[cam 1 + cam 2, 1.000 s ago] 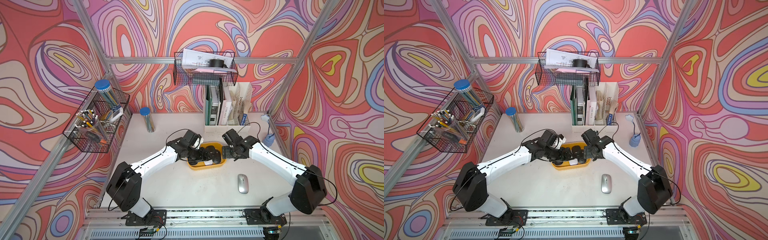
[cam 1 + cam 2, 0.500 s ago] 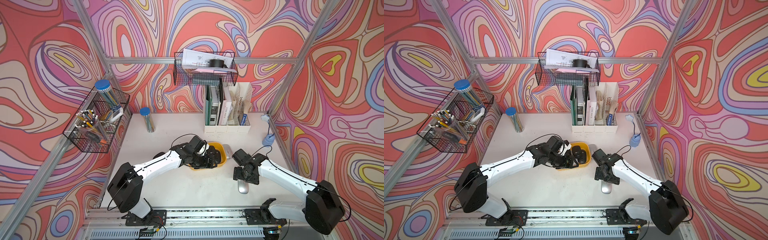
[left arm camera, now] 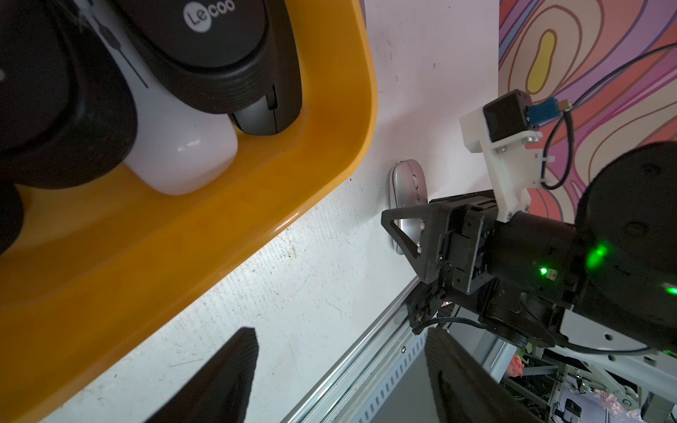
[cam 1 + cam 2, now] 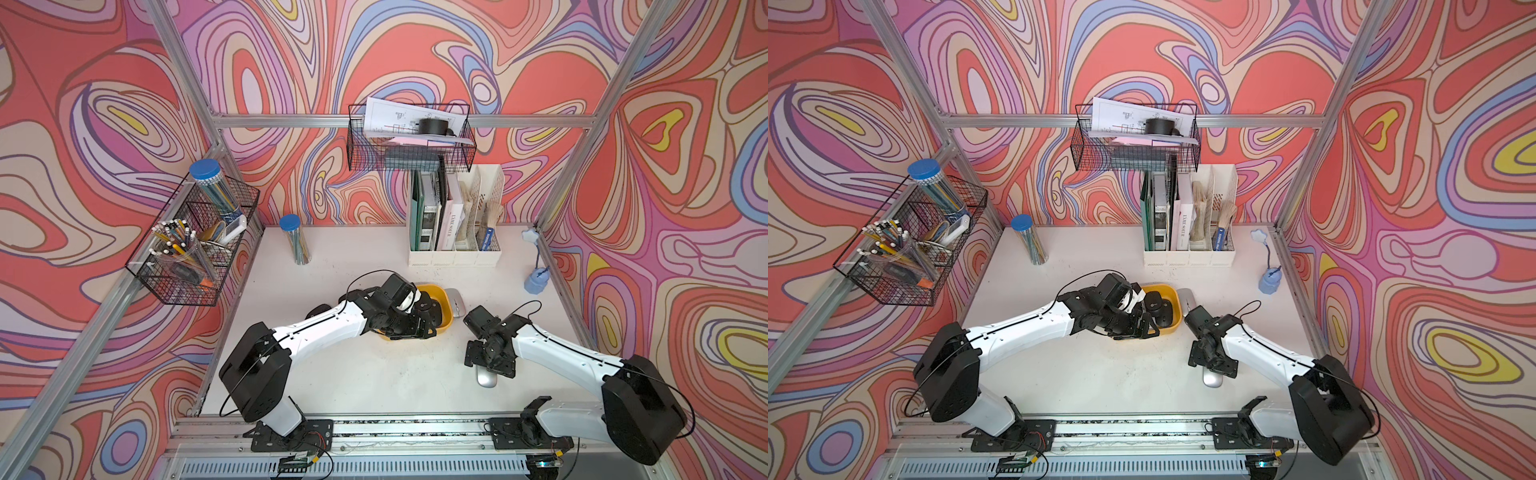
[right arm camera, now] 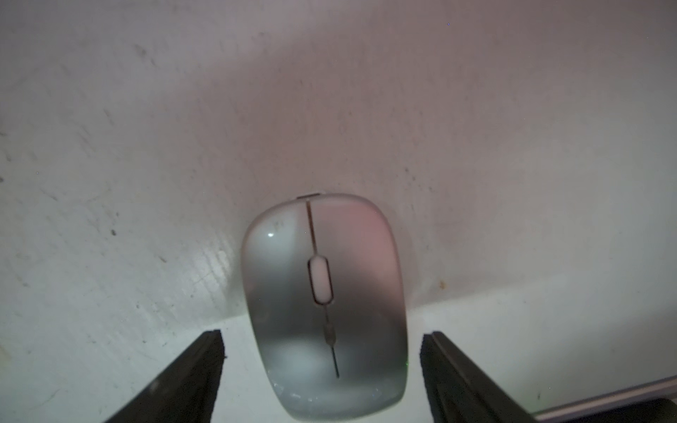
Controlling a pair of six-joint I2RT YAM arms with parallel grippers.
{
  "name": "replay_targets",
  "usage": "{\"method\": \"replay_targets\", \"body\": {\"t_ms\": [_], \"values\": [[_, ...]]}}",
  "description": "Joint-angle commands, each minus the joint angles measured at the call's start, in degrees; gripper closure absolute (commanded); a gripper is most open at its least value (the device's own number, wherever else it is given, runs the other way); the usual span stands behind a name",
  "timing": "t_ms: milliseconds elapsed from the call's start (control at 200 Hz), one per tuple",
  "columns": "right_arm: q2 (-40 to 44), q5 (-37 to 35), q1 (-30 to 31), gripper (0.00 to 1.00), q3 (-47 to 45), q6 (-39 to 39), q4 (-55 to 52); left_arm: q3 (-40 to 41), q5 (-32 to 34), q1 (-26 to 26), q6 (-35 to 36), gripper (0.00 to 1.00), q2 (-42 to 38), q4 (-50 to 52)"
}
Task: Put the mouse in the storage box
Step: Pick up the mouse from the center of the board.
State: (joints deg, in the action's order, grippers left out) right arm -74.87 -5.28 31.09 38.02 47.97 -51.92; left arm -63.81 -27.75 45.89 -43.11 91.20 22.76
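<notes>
At far left, a black wire basket [image 4: 195, 257] hangs on the swirl-patterned wall, holding pencils. A clear tube [image 4: 296, 243] with a blue cap stands upright on the matt white table [image 4: 365, 374], whose surface is scuffed and speckled.

Left gripper [image 3: 339, 340]: black wedge-shaped fingers spread well apart with nothing between them, over bare table just beside the near wall of the storage box [image 4: 447, 311].

Storage box: a shallow tub of glossy yellow-orange plastic with rounded corners and a rolled rim. It contains black mice [image 3: 205, 55], one with a ribbed side and the mark "Lecoo", and a smooth white mouse [image 3: 179, 154] lying among them. Just beside the box's right wall lies a second silver mouse [image 4: 458, 302]. Behind it, a white file organizer [image 4: 455, 255] holds upright books and folders.

Right gripper [image 5: 322, 338]: jaws wide and pointing down, one finger on each side of the mouse [image 5: 318, 263], with a clear gap at both flanks.

Mouse: a low oval of satin silver with a pale scroll wheel and a thin centre seam. It lies flat on the table toward the front rail, apart from the box.

At far right stands a small blue lamp [image 4: 537, 280] with a thin neck.
</notes>
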Motion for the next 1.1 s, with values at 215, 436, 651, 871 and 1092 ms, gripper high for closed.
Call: {"method": "replay_targets", "body": {"t_ms": [215, 436, 651, 871, 1092], "values": [[-1.7, 2.9, -0.1, 0.29, -0.3, -1.0, 3.5, -1.9, 0.2, 0.8, -0.2, 0.22, 1.3, 0.3], [-5.3, 3.8, -0.1, 0.33, 2.0, -3.2, 4.9, -2.3, 0.5, 0.9, -0.2, 0.22, 1.4, 1.3], [-8.5, 2.8, -0.1, 0.26, 4.5, -5.2, 7.1, -2.2, 1.5, 0.9, 0.3, 0.22, 0.6, 2.1], [-9.7, 3.8, -0.1, 0.37, 5.1, -6.5, 7.5, -2.3, 1.9, 0.9, 0.6, 0.22, 0.1, 3.1], [-6.9, 3.9, 0.0, 0.49, 3.0, -6.3, 8.6, -2.7, 1.6, 0.9, 0.3, 0.22, 1.0, 2.8]]}}
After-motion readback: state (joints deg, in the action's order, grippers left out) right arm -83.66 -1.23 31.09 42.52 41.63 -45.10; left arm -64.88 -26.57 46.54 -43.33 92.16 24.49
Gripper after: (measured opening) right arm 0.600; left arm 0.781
